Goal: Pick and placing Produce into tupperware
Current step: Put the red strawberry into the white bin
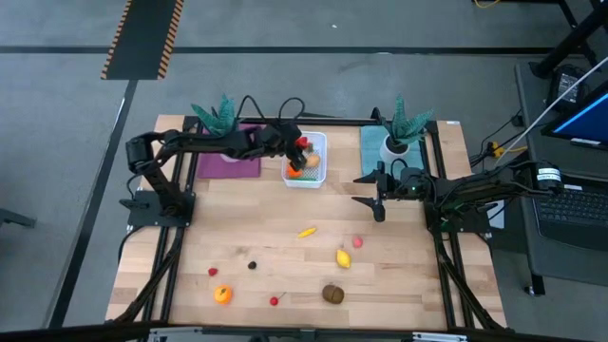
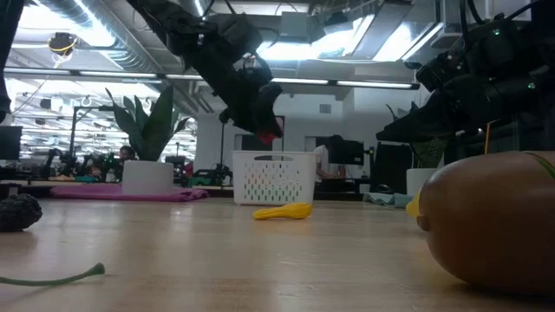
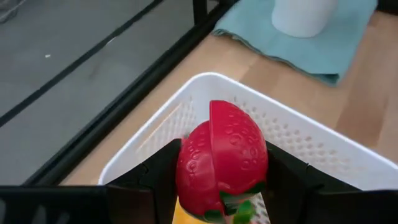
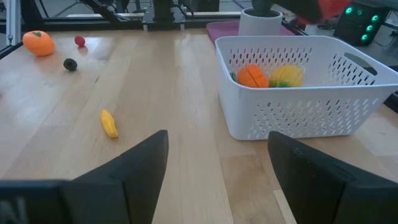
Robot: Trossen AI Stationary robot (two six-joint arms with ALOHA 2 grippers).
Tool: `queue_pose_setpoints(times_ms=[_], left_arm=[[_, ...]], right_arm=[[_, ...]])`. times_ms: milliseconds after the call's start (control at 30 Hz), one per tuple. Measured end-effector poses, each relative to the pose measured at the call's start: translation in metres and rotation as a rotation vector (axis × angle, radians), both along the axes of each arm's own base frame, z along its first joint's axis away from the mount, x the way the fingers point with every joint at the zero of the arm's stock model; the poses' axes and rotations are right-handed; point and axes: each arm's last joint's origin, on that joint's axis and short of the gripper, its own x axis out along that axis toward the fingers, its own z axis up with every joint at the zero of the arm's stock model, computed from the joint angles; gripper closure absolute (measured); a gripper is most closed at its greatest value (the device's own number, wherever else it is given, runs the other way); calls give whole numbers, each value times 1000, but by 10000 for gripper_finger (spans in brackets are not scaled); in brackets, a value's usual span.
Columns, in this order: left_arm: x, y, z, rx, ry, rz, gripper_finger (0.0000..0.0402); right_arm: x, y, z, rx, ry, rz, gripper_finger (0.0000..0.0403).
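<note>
Pinching a red strawberry (image 3: 222, 163) between its fingers, our left gripper (image 1: 300, 145) hangs directly above the white tupperware (image 1: 316, 177), which sits near the tabletop's far edge, between the purple mat (image 1: 228, 160) and teal mat (image 1: 372, 150). We see an orange (image 4: 252, 76) and a yellow piece (image 4: 286, 75) already inside. Our right gripper (image 1: 372, 189) waits beside the tub, fingers spread wide. A banana (image 1: 307, 231), lemon (image 1: 343, 257) and kiwi (image 1: 332, 294) lie toward the near edge.

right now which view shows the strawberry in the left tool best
The left wrist view: the strawberry fills the frame, pinched between the left tool's fingers above the white tub. The high view shows only a red speck, the low view a red edge, the right wrist view a blurred red patch.
</note>
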Motion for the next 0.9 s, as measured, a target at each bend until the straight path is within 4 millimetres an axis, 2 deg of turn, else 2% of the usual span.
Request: queue_pose_setpoints(times_ms=[267, 567, 900], left_arm=[[6, 21, -33, 2, 82, 15, 225], [6, 38, -44, 5, 121, 68, 225], [8, 37, -51, 14, 150, 38, 217]], right_arm=[[0, 0, -1, 1, 13, 0, 125], [0, 0, -1, 0, 14, 0, 125], [0, 0, -1, 0, 14, 0, 125]])
